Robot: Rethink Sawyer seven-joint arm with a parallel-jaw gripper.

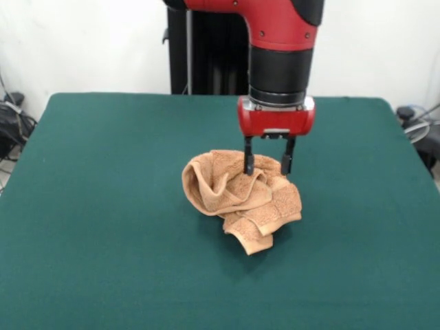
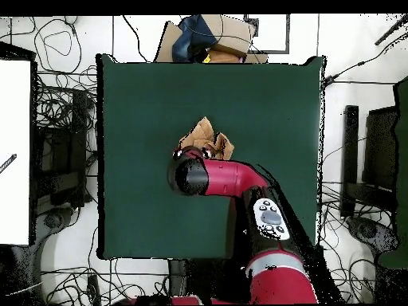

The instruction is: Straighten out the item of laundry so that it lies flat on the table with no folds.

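The item of laundry (image 1: 240, 199) is a light orange-tan terry towel, crumpled into a heap with several folds near the middle of the dark green table (image 1: 103, 206). My gripper (image 1: 268, 165) hangs straight down over the heap's far upper part, open, its two dark fingers (image 1: 249, 159) spread apart and their tips hovering above the cloth. Seen from overhead, the towel (image 2: 205, 137) shows only partly beyond the arm's black wrist (image 2: 190, 175), which hides the gripper and the rest of the cloth. The table (image 2: 143, 103) extends far around it.
Cables and dark equipment (image 1: 14, 124) lie off the table's left edge in the front view, more cables (image 1: 416, 127) off its right. Overhead, a cardboard box and a blue object (image 2: 211, 36) sit beyond the table's top edge.
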